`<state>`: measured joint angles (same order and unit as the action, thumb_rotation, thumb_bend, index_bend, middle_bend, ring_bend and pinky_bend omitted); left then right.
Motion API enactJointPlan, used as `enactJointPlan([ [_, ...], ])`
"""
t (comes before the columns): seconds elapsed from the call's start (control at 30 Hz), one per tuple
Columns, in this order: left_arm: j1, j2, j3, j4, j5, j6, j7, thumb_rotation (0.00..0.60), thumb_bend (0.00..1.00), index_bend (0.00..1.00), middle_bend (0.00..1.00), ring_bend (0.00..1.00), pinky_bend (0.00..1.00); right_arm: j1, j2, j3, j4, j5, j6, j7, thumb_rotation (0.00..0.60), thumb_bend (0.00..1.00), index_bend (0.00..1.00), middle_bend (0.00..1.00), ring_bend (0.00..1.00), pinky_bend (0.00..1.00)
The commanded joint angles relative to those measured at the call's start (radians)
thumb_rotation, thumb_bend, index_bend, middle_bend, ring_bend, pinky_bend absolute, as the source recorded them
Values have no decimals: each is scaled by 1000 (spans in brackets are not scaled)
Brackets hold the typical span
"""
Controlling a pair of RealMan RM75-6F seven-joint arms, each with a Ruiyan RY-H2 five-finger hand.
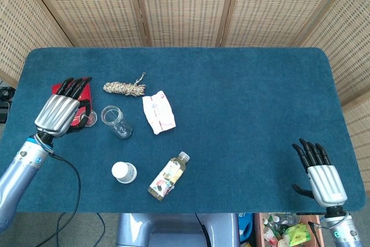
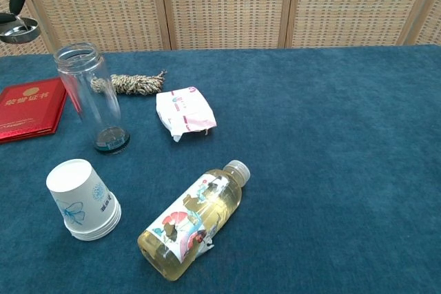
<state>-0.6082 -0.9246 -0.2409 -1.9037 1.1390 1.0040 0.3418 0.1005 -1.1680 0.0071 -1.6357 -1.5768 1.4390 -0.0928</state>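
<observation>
Two robot hands: one over the left side of the blue tabletop [image 1: 243, 114], one at its near right corner.
Left robot hand [image 1: 59, 112]: raised over the red certificate booklet [image 2: 27, 109], pinching a small round lid [image 1: 89, 118] beneath its fingers, the other fingers stretched forward.
Lid: held in the air just left of the glass jar [image 2: 93, 98]'s mouth in the head view; in the chest view it shows at the upper left corner, with only a dark fingertip above it and the rest of that robot hand cut off.
Right robot hand [image 1: 321, 173]: near the tabletop's right front corner, fingers spread and holding nothing; well apart from every object; outside the chest view.
Glass jar: upright and open-topped, between the booklet and the white packet [image 2: 184, 113].
Booklet: largely covered by the left robot hand in the head view; its left part is cut by the chest view's edge.
Rope bundle [image 2: 135, 84]: behind the jar, partly seen through the glass.
Paper cups [image 2: 82, 200]: a stack lying upside down, near the front edge, left of the bottle.
Drink bottle [image 2: 195, 219]: on its side, cap pointing away toward the packet; the label print is too small to read.
</observation>
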Motion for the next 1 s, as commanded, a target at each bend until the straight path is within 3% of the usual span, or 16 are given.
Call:
enactJointPlan([
  [0.03,-45,-4,-24,-15,-69,-27,42,600,426,617,0,0,0,1,-1,0,3,3,-4,3,600,0,45,0,0,0],
  [0.47,-147,-73,-26,3,-226,-42,154,600,426,617,0,0,0,6,0,3,16,16,-17,28,600,0,45,0,0,0],
  [1.0,-198,-141,14,55,-281,-34,195,600,427,617,0,0,0,9,-3,6,25,30,-26,36,600,0,45,0,0,0],
])
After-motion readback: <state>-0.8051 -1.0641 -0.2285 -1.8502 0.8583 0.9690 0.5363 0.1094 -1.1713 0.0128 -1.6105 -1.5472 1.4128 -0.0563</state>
